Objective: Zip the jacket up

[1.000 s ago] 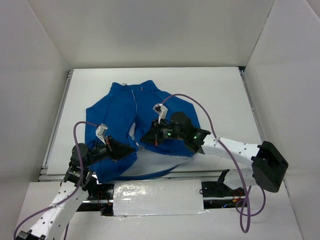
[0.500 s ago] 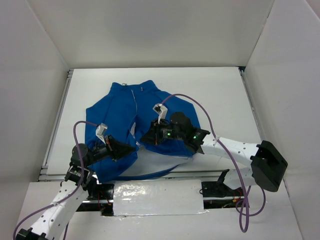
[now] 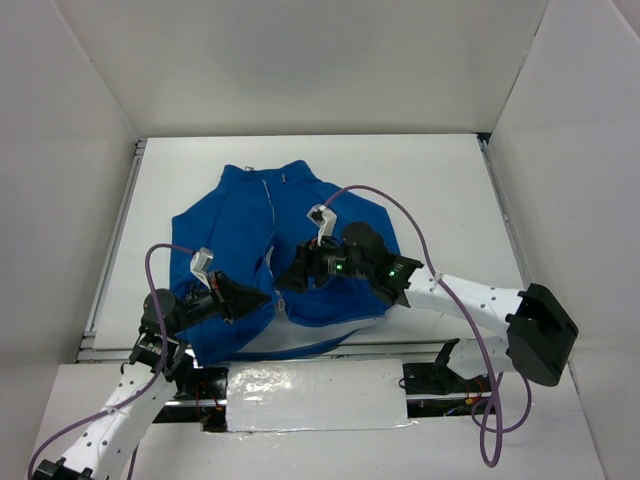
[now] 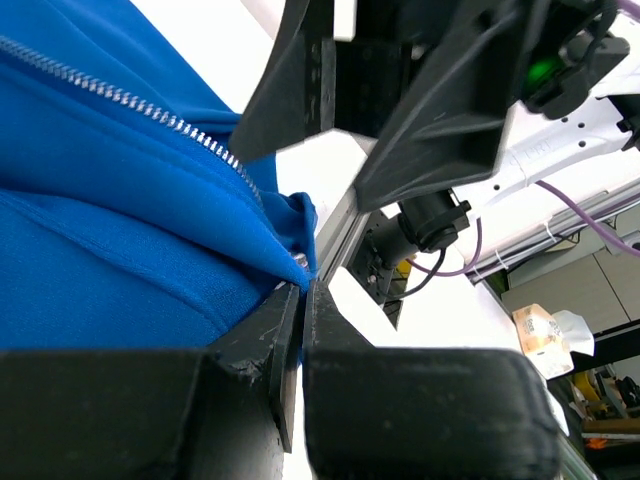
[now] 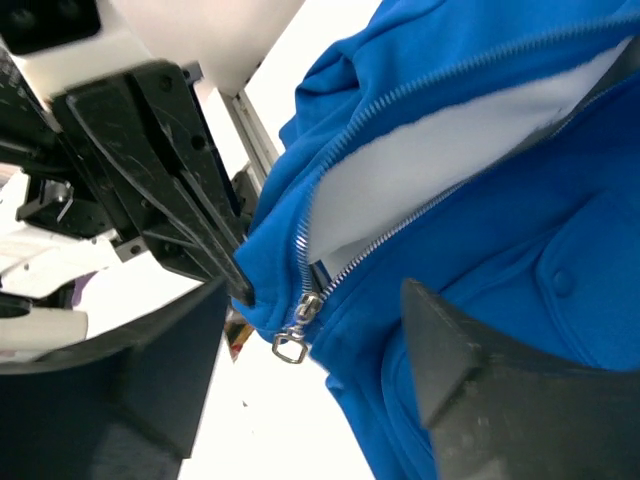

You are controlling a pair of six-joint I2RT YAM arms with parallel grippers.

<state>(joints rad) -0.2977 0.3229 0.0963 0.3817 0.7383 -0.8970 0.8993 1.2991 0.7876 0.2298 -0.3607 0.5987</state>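
Note:
The blue jacket (image 3: 240,215) lies on the white table, collar at the far side, its silver zipper (image 4: 150,112) undone over most of its length. My left gripper (image 4: 303,285) is shut on the jacket's bottom hem corner, right at the zipper's lower end. My right gripper (image 5: 310,350) is open just beside it. Its fingers straddle the zipper slider (image 5: 310,305) and the square pull ring (image 5: 290,347) without touching them. The pale lining (image 5: 440,150) shows between the two rows of teeth. In the top view both grippers (image 3: 268,295) (image 3: 288,278) meet at the jacket's near edge.
White walls close the table in on three sides. A metal rail (image 3: 115,240) runs along the left edge and another along the near edge (image 3: 420,345). A shiny sheet (image 3: 315,395) lies between the arm bases. Purple cables (image 3: 400,215) loop above both arms.
My right gripper has opened its jaws at the zipper's lower end and shifted slightly left. The left gripper keeps its grip on the hem and has not moved.

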